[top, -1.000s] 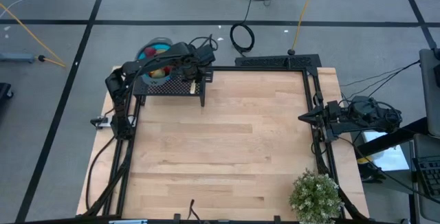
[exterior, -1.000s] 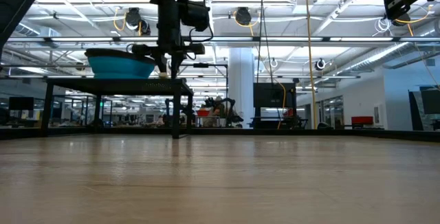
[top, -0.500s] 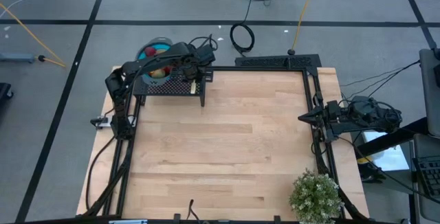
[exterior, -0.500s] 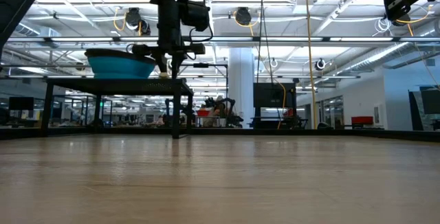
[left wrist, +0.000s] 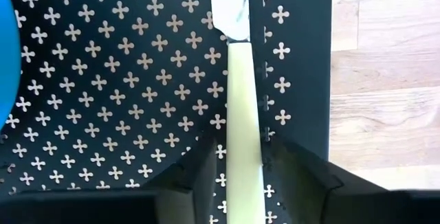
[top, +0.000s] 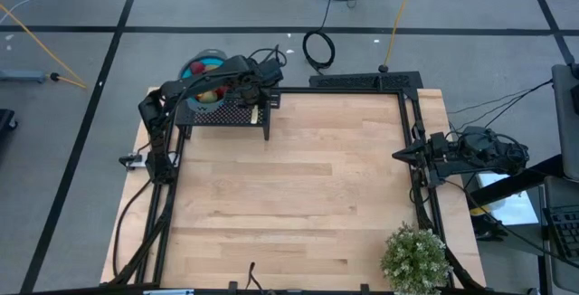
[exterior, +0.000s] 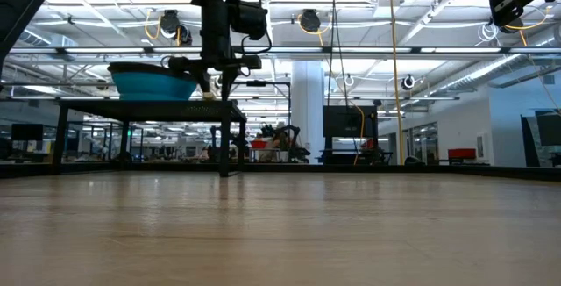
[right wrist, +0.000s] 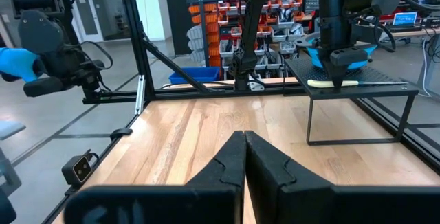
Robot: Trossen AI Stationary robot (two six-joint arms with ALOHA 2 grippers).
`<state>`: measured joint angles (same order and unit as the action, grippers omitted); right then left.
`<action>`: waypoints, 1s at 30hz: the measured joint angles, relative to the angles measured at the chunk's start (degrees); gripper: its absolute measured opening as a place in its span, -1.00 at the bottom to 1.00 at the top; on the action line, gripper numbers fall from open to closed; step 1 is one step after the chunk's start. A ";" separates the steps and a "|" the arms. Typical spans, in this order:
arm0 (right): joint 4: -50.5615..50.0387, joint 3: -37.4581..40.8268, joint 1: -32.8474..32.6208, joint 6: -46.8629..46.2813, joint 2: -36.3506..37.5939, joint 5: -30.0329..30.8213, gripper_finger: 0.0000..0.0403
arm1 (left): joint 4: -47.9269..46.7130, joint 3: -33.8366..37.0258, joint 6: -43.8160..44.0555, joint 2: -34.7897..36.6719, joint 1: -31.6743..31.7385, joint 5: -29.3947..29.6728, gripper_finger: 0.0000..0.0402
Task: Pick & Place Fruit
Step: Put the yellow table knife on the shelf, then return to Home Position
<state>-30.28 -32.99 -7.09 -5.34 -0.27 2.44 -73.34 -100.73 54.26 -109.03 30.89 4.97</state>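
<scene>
Left wrist view, nearest first: the left pincer (left wrist: 244, 176) sits over a black perforated shelf (left wrist: 124, 80), fingers (left wrist: 206, 172) either side of the pale knife (left wrist: 240, 93) handle with slim gaps showing, so parted around it, not clamped. Knife lies flat on the shelf, parallel to and just beside its edge, blade pointing away. Blue bowl (left wrist: 7, 45) rim only clips the frame's side here; bare wood of the counter (left wrist: 381, 80) shows past the shelf edge.

High view adds what the wrist misses: fruit (top: 208, 93), red and yellowish pieces, sits in the bowl at the shelf's back-left end, partly under the left arm. Shelf stands at the counter's far-left corner; the wide middle of the counter is open wood. Right pincer (top: 398, 156) is parked at the right edge, closed to a point, well apart from the shelf. Small potted plant (top: 414, 257) at the near-right corner.

Right wrist view: own fingers (right wrist: 230, 162) pressed together, open counter ahead, then the shelf on thin legs with knife, bowl and left arm above it; black frame rails along the edges.

Low view: clear gap under the shelf, bowl on top, left arm coming straight down beside it; fruit hidden by the bowl wall.
</scene>
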 joint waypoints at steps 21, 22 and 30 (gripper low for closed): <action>0.00 0.00 -0.02 0.00 0.00 -0.01 -1.00 | -0.05 0.09 1.62 4.40 0.97 -3.77 -0.11; 0.00 0.00 -0.01 0.00 0.00 -0.01 -1.00 | -0.06 0.09 1.75 5.05 0.97 -3.58 -0.12; 0.00 0.00 -0.02 0.00 0.00 -0.01 -1.00 | 0.46 0.09 2.84 9.08 0.97 -2.98 -0.13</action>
<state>-30.28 -32.99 -7.11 -5.34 -0.27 2.44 -72.88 -100.64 57.10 -99.95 31.86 2.00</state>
